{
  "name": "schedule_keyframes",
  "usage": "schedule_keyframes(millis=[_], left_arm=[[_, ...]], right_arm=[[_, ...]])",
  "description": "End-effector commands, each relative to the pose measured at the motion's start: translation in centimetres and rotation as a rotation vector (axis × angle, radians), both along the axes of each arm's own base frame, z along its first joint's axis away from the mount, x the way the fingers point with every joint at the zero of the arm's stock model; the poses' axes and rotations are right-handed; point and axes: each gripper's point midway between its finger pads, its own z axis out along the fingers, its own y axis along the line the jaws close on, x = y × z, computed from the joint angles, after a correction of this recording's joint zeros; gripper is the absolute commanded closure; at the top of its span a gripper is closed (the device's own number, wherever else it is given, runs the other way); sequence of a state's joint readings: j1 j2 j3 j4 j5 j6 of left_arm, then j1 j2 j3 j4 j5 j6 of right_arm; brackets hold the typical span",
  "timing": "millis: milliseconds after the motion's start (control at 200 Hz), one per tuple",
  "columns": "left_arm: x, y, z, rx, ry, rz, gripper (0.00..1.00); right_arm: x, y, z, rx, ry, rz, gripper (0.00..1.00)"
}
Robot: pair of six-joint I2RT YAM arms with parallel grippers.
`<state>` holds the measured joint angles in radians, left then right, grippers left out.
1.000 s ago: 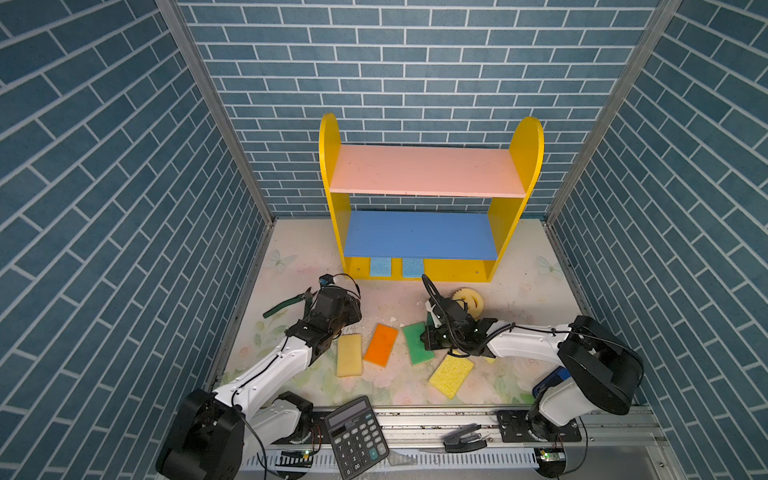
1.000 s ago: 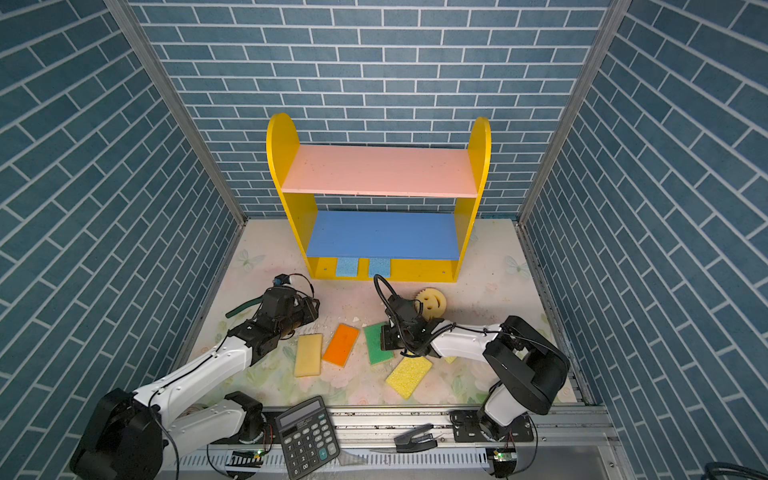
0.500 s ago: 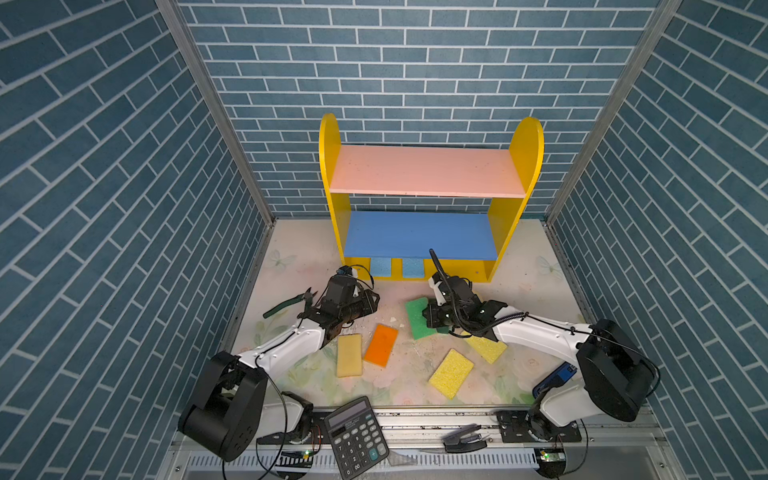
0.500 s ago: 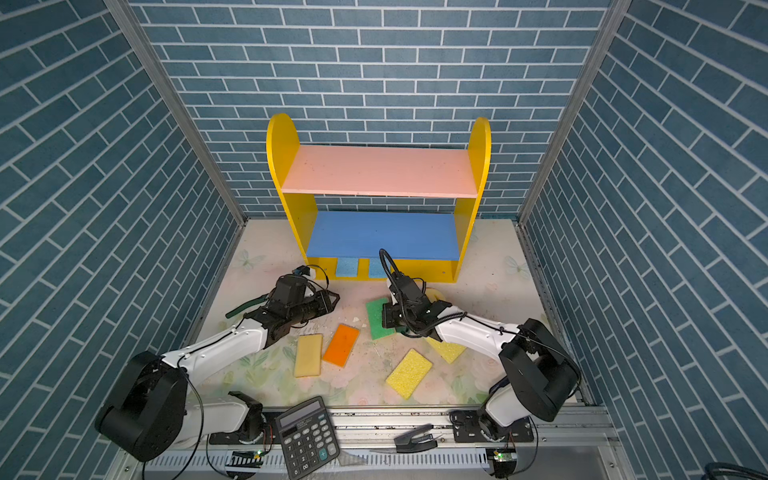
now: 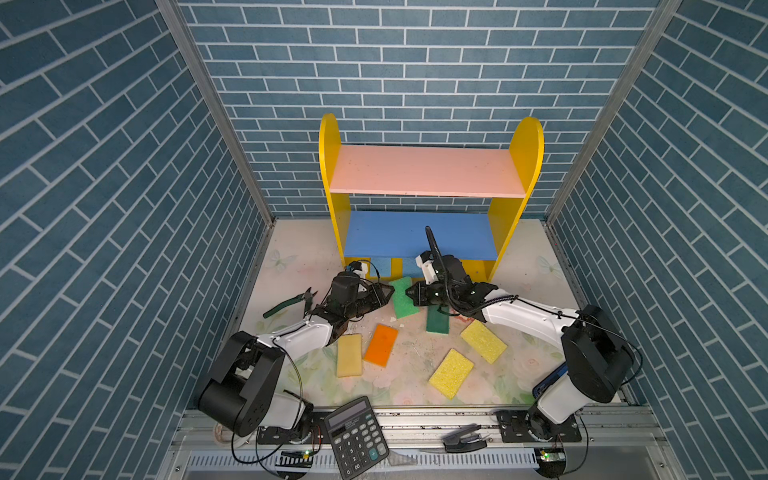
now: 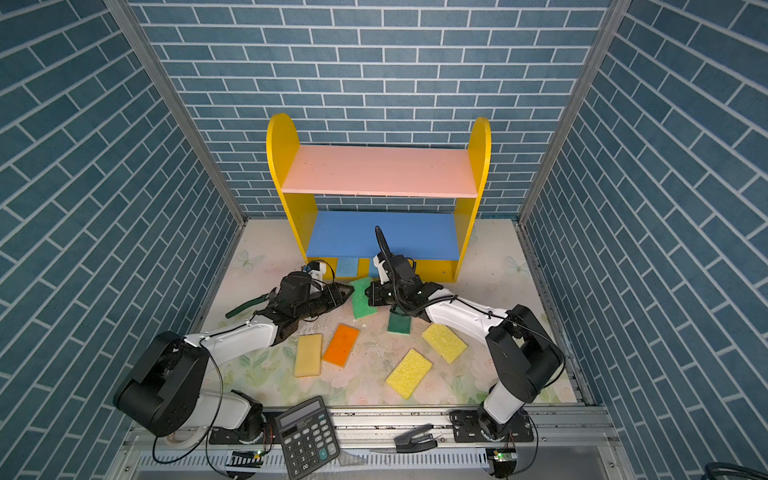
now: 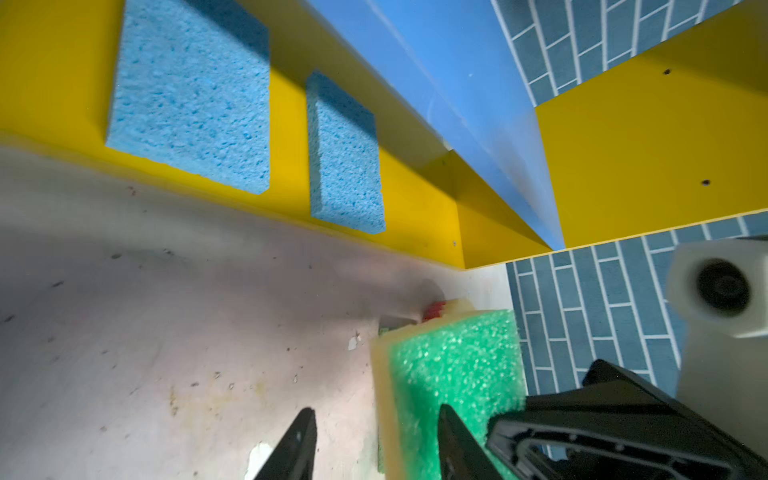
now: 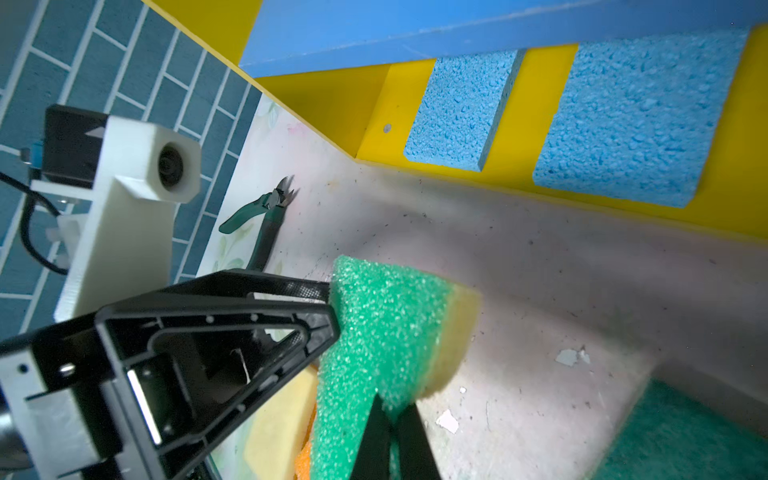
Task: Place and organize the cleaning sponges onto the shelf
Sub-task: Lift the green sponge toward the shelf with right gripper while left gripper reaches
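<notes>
My right gripper is pinched tight on one end of the green sponge, holding it lifted off the table just in front of the shelf. My left gripper stands half-spread at the sponge's other edge, one finger against it. Two blue sponges lie on the shelf's base.

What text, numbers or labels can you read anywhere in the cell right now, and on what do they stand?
Nothing reads clearly enough to quote.
Calculator: white marks on the keys, too small to read; nothing legible on its display.
Shelf: no print visible.
Green sponge in the right claw: no print visible.
Blue sponges on the bottom board: no print visible.
</notes>
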<state>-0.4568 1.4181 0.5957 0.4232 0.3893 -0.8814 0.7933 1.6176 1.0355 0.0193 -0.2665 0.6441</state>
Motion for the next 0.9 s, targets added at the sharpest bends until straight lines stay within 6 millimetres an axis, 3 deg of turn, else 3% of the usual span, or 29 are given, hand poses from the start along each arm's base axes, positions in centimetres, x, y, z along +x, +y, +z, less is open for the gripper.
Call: schedule_keyframes(millis=[0,320,500,730,780,855,895], left_arm=[[0.2,-1.1,2.1,-0.108,-0.055,-0.022,0.53],[0.3,-1.7,3.1,-0.171,-0.066,-0.032,0.54],[0.1,-1.5,3.1,-0.182,-0.075,-0.026,0.82],[0.6,-1.6,3.7,-0.174,-0.091,-0.021,0.98],[0.7,-1.6,3.9,-0.184,-0.099,-0.018,1.00],[0.8,-1.6,4.1,-0.190,-0.107,-0.013,1.00],[0.9,-1.7,4.1,-0.192,-0.106,-0.013,1.00]], right_arm=[[-0.1,1.6,1.7,0.071,0.023,0.030,1.00],[0.7,2.4,2.2,0.056,0.006,0.007,1.00],[0.7,2.4,1.9,0.045,0.000,-0.008,1.00],[0.3,1.8,2.0,0.077,0.001,-0.034,1.00],[0.1,1.8,2.1,0.097,-0.003,-0.027,0.91],[-0.2,1.4,1.9,0.102,0.006,-0.029,0.64],[-0.4,1.3,1.9,0.109,0.018,-0.030,0.55]])
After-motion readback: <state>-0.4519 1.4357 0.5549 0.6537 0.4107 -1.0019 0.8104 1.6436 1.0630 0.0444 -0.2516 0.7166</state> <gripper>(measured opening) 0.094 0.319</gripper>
